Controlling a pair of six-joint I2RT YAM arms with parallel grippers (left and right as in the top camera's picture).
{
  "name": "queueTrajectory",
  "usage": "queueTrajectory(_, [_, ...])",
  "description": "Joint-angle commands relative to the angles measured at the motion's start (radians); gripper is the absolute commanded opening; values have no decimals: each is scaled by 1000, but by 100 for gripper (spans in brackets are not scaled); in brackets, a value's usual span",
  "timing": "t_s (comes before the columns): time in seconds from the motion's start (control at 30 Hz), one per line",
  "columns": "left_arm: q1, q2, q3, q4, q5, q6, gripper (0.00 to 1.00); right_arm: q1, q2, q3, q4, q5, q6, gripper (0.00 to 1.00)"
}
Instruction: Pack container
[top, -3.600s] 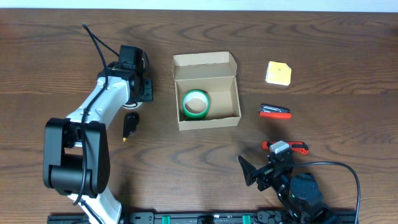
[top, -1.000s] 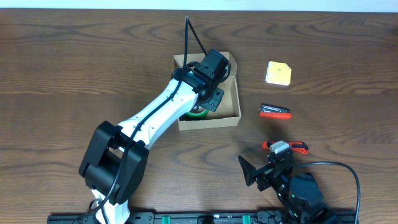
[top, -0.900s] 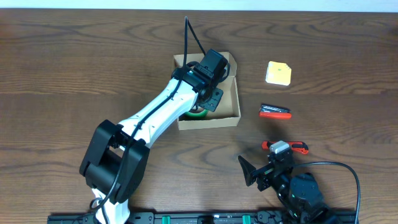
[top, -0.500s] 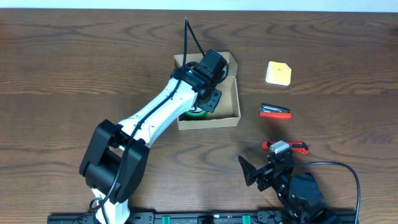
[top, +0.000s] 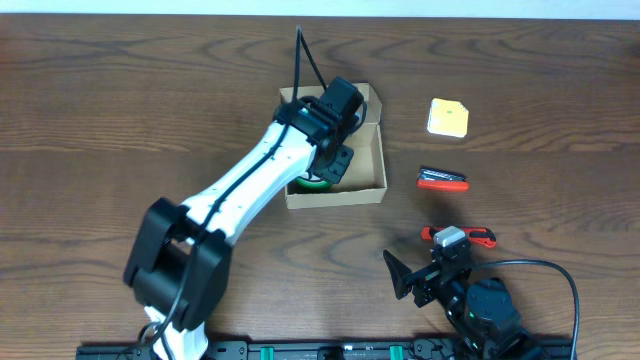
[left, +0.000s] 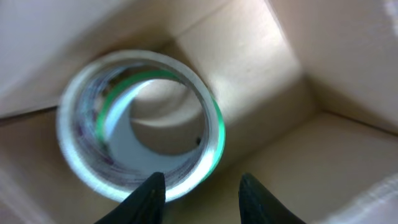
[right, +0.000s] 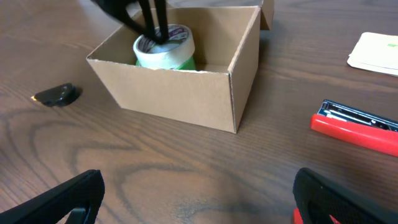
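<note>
My left fingers (left: 152, 198) stand parted, clamping nothing, down inside the container (left: 348, 149). Their tips seem to straddle the near rim of the tape roll (left: 214, 140), which lies hole up on the green roll. My right fingers (right: 78, 193) gape wide, low over the surface (right: 186, 168), with the container ahead and well apart
</note>
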Motion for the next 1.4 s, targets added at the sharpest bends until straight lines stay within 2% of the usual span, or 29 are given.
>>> queueTrajectory(0.0, [6,-149,68,-49,0,43,42,7,-6,-3,0,6,-13,99])
queueTrajectory(0.13, [6,-273,64,-143,0,45,38,7,-6,-3,0,7,-13,99])
queueTrajectory(0.2, [6,-337,51,-196,0,34,31,7,-6,-3,0,6,-13,99])
queueTrajectory(0.27, [6,-410,19,-229,11,12,19,7,-6,-3,0,6,-13,99])
queueTrajectory(0.33, [5,-499,-34,-230,48,6,15,7,-6,-3,0,6,-13,99])
queueTrajectory(0.4, [5,-600,-102,-220,50,4,19,7,-6,-3,0,6,-13,99])
queueTrajectory(0.67, [6,-866,-290,-206,-52,-15,50,7,-6,-3,0,6,-13,99])
queueTrajectory(0.77, [6,-898,-304,-216,-105,-23,60,7,-6,-3,0,6,-13,99])
queueTrajectory(0.97, [6,-926,-304,-246,-94,-22,70,7,-6,-3,0,6,-13,99])
queueTrajectory(1.1, [6,-936,-304,-271,-93,-22,85,7,-6,-3,3,6,-13,99])
queueTrajectory(1.17, [6,-936,-304,-276,-88,-22,98,7,-6,-3,10,4,-12,99])
queueTrajectory(1.2, [6,-936,-304,-276,-81,-22,95,7,-6,-3,18,3,-11,99])
queueTrajectory(1.23, [6,-936,-304,-276,-78,-22,95,7,-6,-3,28,2,7,99])
queueTrajectory(1.3, [6,-936,-304,-278,-79,-22,96,7,-6,-3,69,1,222,99])
queueTrajectory(1.37, [6,-936,-304,-284,-79,-22,96,7,-6,-3,77,-26,499,99])
